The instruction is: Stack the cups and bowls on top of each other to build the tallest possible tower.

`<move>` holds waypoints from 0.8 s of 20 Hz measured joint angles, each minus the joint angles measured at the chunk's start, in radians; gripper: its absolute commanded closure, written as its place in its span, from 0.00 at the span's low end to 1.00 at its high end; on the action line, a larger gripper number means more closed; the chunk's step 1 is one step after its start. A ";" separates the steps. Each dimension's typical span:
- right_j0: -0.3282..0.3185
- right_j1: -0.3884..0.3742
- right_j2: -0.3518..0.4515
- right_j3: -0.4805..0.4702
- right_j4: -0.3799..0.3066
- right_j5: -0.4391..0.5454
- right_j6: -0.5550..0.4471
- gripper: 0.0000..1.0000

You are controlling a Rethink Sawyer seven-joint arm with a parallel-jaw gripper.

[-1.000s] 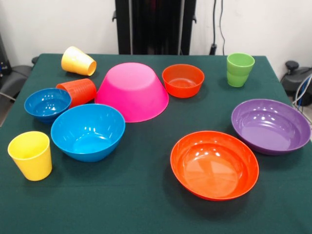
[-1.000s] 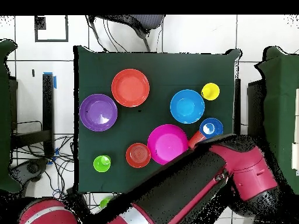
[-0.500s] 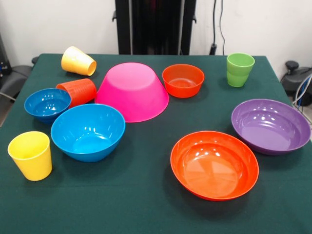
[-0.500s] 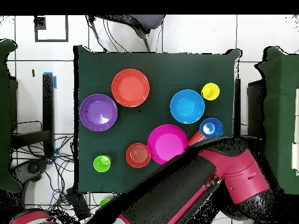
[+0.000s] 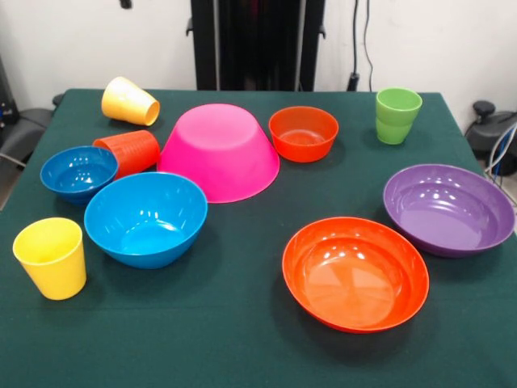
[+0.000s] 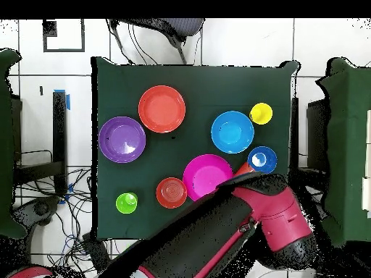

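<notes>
Green cloth covers the bench, where we count six glossy plastic bowls and four tapered plastic cups, all empty and unstacked. Upside down at mid-bench sits the large pink bowl; two cups lie tipped beside it. We cannot tell the end effector's state.

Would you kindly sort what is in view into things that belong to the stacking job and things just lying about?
Job:
pink bowl, upside down
medium blue bowl
small blue bowl
small orange bowl
shallow orange bowl
purple bowl
upright yellow cup
tipped yellow cup
orange-red cup
green cup

Lying about:
cables
chair
</notes>
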 measured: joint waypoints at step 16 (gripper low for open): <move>0.069 0.052 0.018 0.014 0.098 0.018 0.000 0.00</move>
